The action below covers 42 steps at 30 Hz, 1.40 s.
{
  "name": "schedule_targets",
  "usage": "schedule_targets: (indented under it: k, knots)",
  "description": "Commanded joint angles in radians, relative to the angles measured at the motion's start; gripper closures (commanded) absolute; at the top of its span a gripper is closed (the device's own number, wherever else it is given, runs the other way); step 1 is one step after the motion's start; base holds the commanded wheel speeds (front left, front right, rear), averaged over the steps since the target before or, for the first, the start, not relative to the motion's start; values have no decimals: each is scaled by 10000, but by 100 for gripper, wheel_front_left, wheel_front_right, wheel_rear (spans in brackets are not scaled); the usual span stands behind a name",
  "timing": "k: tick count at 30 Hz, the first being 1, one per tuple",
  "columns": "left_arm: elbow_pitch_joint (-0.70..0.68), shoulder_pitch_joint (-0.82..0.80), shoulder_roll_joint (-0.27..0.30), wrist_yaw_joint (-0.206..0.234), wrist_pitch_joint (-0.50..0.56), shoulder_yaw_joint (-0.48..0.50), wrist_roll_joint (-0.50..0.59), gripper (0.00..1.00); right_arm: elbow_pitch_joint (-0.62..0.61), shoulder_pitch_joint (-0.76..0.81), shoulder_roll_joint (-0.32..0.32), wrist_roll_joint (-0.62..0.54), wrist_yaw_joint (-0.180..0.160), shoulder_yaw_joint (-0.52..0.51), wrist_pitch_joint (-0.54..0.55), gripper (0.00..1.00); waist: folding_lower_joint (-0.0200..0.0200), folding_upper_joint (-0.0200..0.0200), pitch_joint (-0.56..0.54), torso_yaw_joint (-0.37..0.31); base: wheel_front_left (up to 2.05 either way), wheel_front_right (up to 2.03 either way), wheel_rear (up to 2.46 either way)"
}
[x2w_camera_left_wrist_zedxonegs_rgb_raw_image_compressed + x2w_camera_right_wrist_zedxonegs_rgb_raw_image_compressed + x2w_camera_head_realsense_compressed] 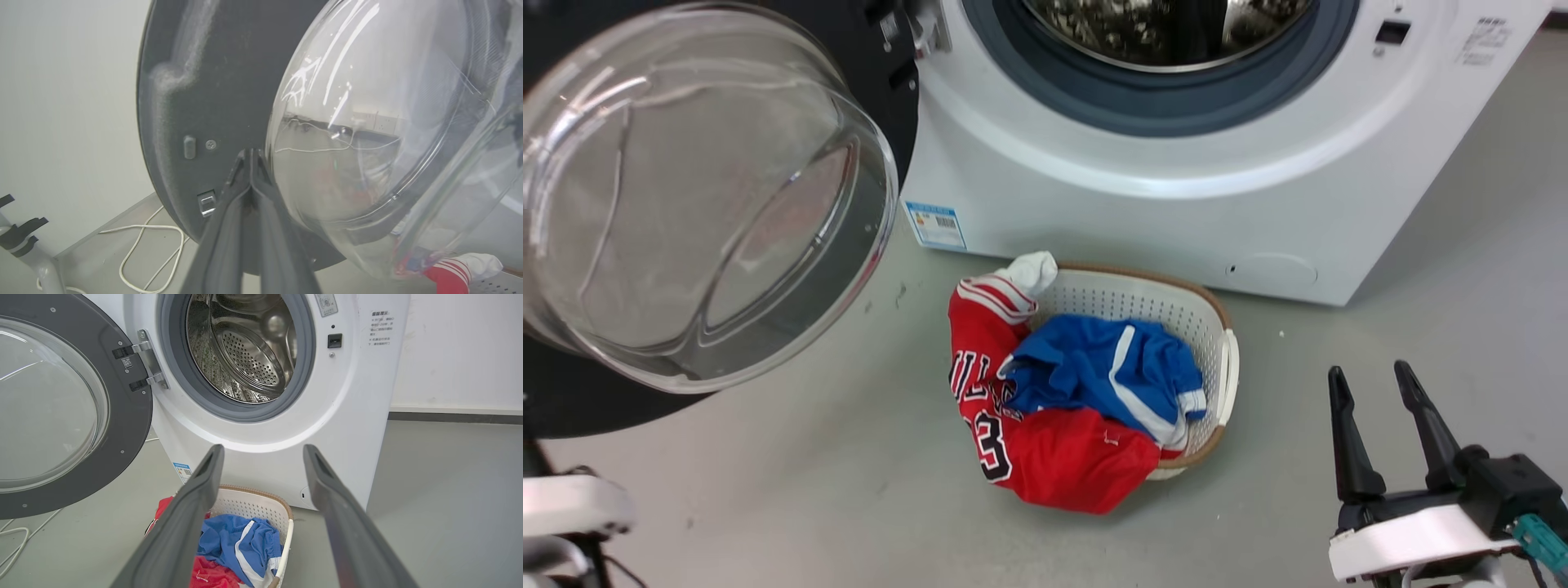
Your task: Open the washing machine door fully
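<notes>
Over grey floor (768, 490), has washing machine door (703, 196) swung wide at 9 o'clock of washing machine (1094, 220), little travel left; sets left gripper (250, 152), jaws together, at its inner face, right gripper (1370, 374) jaws apart, empty

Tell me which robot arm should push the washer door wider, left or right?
Probably left: the left gripper sits shut at the washing machine door; the right gripper hangs open, off it.

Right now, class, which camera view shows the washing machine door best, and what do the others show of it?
The right wrist view: about half of the washing machine door appears, ring, glass and hinge, swung open. The head view crops it mostly to the glass bowl. The left wrist view gives a slice of its inner face.
</notes>
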Motion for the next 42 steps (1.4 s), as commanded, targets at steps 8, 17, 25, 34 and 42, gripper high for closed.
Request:
schedule_targets:
  k: [8,17,25,34,42]
  knots:
    - [-1649,1456,-683,17,-26,-1086,356,100,-70,500,23,125,-4,10,-21,0,0,0,-1078,-136,0,0,0]
    - [-2660,2365,-841,80,-26,-2836,215,100,-283,871,23,147,-3,-41,-21,0,0,0,-1561,-448,0,0,0]
    - [-2940,2935,-868,367,-26,-4027,8,100,-497,1039,24,146,-3,-107,-21,0,0,0,-1702,-1057,0,0,0]
    - [-3007,3404,-874,482,-26,-4944,-457,0,-564,1210,23,73,-4,-183,-21,0,0,0,-1818,-1644,0,0,0]
    - [-2947,3642,-872,642,-26,-5492,-402,0,-648,1328,24,104,-3,-222,-21,0,0,0,-1864,-1807,0,0,0]
